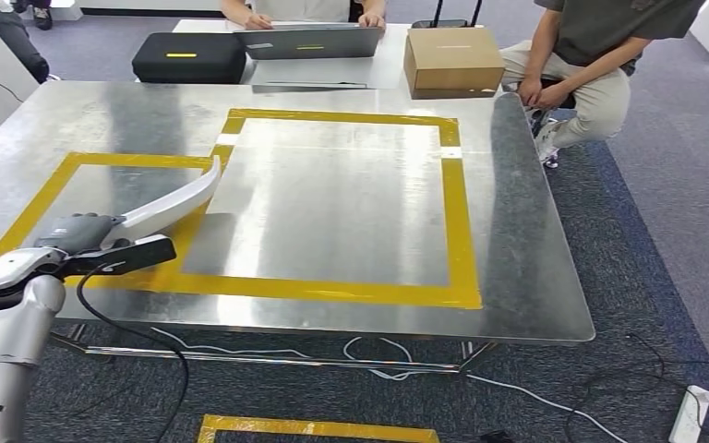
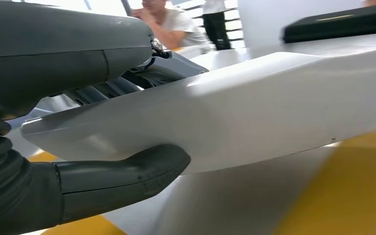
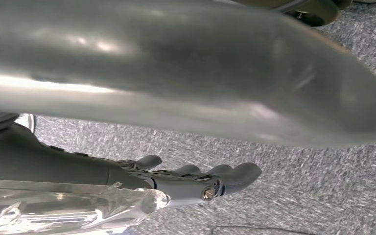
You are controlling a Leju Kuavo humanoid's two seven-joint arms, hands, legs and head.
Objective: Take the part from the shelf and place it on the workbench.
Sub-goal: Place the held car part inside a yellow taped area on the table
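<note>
At the near edge of the head view, on grey carpet, lie one strip of yellow tape [image 1: 318, 429], loose white and black cables [image 1: 378, 360] and one white power strip [image 1: 688, 415].

The silver left arm comes up from the lower left; the left hand [image 1: 88, 242] is clamped on one end of the part [image 1: 174, 203], a single long, curved, smooth white piece that tapers to a narrow tip. In the left wrist view the thick grey thumb [image 2: 127, 176] presses one face of the part [image 2: 254, 107] and darker fingers [image 2: 142, 81] lie on the other. The part slants up and away from the hand over the bench's left side, above the corner where the two tape frames meet; whether its tip touches the surface cannot be told.

The right hand [image 3: 196, 181] hangs over carpet beside a blurred silver tube, holding nothing, its dark fingers lying close together and slightly bent.

The bench [image 1: 526, 231] is one rectangular sheet of brushed metal with rounded corners, marked with two yellow tape rectangles: a large one [image 1: 462, 231] in the middle and a smaller one [image 1: 32, 212] to the left.

Beyond it stand one black case [image 1: 189, 57], one grey laptop [image 1: 309, 41] and one cardboard box [image 1: 452, 60]. One person [image 1: 305, 9] sits at the laptop; another person [image 1: 600, 55] sits at the far right.
</note>
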